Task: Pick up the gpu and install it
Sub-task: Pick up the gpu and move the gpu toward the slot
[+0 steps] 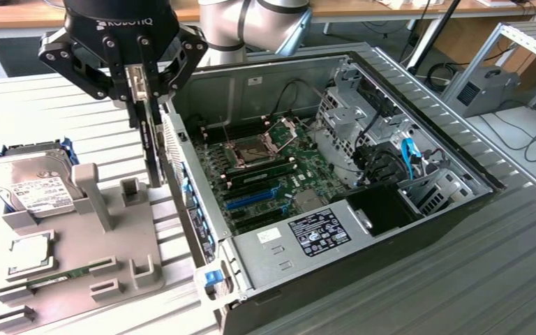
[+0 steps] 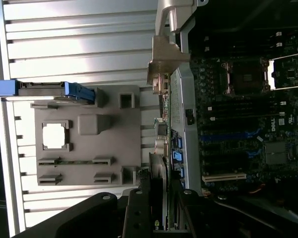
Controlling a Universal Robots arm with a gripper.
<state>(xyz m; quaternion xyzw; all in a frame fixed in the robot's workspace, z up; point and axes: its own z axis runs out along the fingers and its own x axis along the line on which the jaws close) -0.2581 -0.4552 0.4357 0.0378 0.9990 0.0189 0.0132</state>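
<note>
The gpu (image 1: 154,157) hangs edge-on and upright, a thin card with its silver end bracket (image 2: 165,57) showing in the wrist view. My gripper (image 1: 140,98) is shut on its upper edge, and the black fingers (image 2: 139,210) flank the card (image 2: 161,148). The card hovers over the near wall of the open computer case (image 1: 435,132), between the grey holder (image 1: 91,258) and the motherboard (image 1: 263,167). The blue slots (image 1: 249,200) on the board lie to the exterior view's right of the card.
On the grey holder sit a silver hard drive (image 1: 28,187), a processor chip (image 1: 31,255) and a narrow RAM stick (image 1: 54,280). Inside the case are drive cages and cables (image 1: 380,146). The case stands on a ribbed metal table (image 1: 491,265).
</note>
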